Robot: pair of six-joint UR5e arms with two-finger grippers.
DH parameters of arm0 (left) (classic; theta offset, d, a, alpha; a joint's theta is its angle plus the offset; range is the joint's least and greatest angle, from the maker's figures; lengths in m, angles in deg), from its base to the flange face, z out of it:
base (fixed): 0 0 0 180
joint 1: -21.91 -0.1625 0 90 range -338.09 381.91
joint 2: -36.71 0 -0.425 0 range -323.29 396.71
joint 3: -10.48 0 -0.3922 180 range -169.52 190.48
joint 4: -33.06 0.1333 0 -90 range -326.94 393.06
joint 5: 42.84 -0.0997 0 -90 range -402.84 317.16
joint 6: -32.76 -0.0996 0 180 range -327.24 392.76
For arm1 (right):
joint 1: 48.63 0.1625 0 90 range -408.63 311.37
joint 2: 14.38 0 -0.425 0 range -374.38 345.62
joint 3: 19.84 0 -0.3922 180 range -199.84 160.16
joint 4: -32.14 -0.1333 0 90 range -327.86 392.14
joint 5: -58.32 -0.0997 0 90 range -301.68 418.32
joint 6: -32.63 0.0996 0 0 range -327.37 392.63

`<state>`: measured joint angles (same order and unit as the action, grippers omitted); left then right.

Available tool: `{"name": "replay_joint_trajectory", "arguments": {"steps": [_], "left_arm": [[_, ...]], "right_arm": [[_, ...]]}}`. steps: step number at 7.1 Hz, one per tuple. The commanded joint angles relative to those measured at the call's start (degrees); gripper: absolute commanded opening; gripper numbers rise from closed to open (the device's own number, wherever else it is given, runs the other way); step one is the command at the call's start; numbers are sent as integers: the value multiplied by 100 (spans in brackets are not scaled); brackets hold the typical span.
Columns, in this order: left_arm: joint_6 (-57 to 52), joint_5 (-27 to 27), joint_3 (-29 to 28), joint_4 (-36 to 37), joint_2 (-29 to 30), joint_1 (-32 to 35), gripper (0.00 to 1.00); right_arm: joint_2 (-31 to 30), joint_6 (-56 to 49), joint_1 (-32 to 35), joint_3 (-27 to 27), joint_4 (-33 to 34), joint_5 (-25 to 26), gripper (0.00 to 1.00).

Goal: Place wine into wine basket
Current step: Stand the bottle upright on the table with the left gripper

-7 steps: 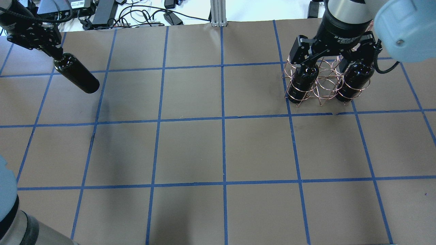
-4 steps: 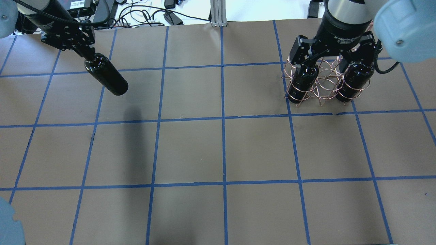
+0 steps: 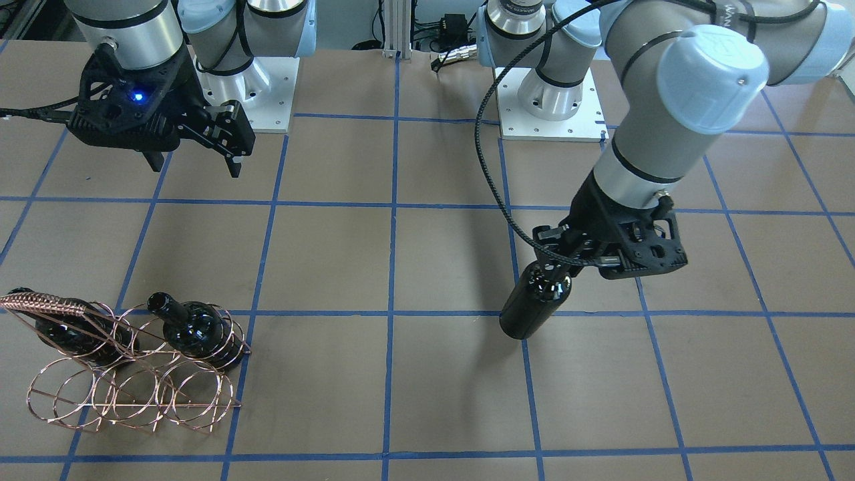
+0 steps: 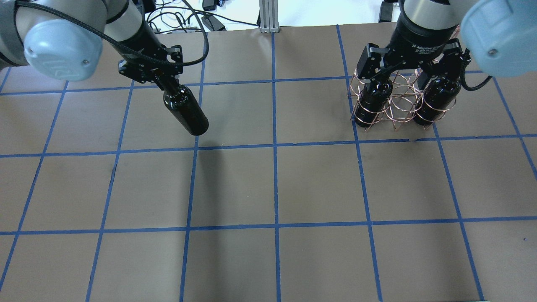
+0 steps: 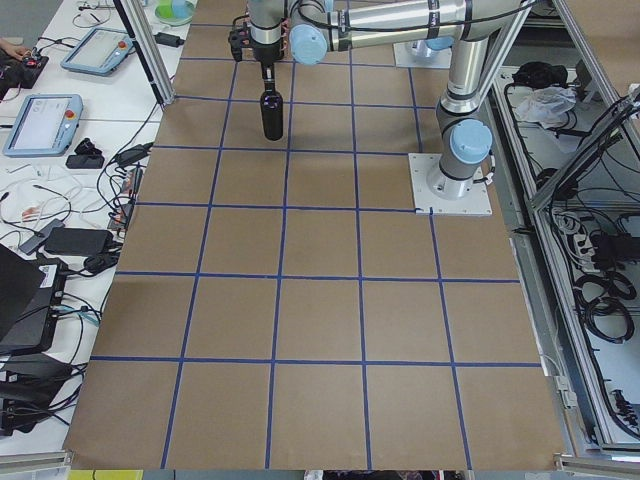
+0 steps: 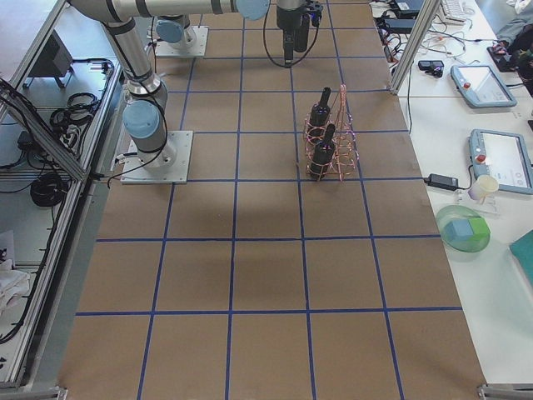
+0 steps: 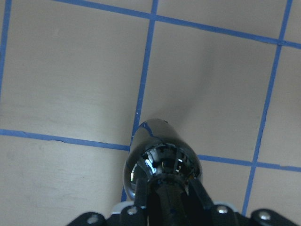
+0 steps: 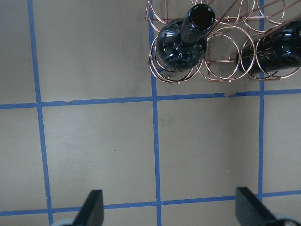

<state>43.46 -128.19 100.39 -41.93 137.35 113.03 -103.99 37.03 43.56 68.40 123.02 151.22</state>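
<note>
My left gripper point(image 4: 166, 80) is shut on the slim neck of the wine point(image 4: 187, 112), a dark glossy bottle hanging tilted above the table, left of centre. The same wine point(image 3: 533, 306) hangs below that gripper point(image 3: 566, 259) in the front view, and the wine point(image 7: 162, 157) shows in the lower middle of the left wrist view. The copper wire wine basket point(image 4: 397, 110) stands at the far right with two dark bottles point(image 4: 373, 102) point(image 4: 436, 100) in its outer rings; its middle rings are empty. My right gripper point(image 4: 405, 71) hangs open and empty, high on the robot's side of the basket point(image 8: 225, 80).
Cables and power bricks point(image 4: 176, 16) lie beyond the table's far edge, beside an aluminium post point(image 4: 268, 16). The arms' base plates point(image 3: 554, 107) sit at the robot's side. Side benches hold tablets point(image 5: 45, 120) and a bowl point(image 6: 462, 229).
My left arm has carried the wine to the right, from the far left corner towards the table's middle. The right arm and the basket have not moved.
</note>
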Motion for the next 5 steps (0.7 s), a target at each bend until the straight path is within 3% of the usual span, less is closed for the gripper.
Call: {"name": "replay_joint_trajectory", "arguments": {"steps": [1, 5], "left_arm": [[518, -26, 639, 641, -124, 650, 0], [538, 1, 816, 337, -264, 837, 0]], "right_arm": [[5, 0, 0, 0, 0, 0, 100], [5, 0, 0, 0, 0, 0, 100]]}}
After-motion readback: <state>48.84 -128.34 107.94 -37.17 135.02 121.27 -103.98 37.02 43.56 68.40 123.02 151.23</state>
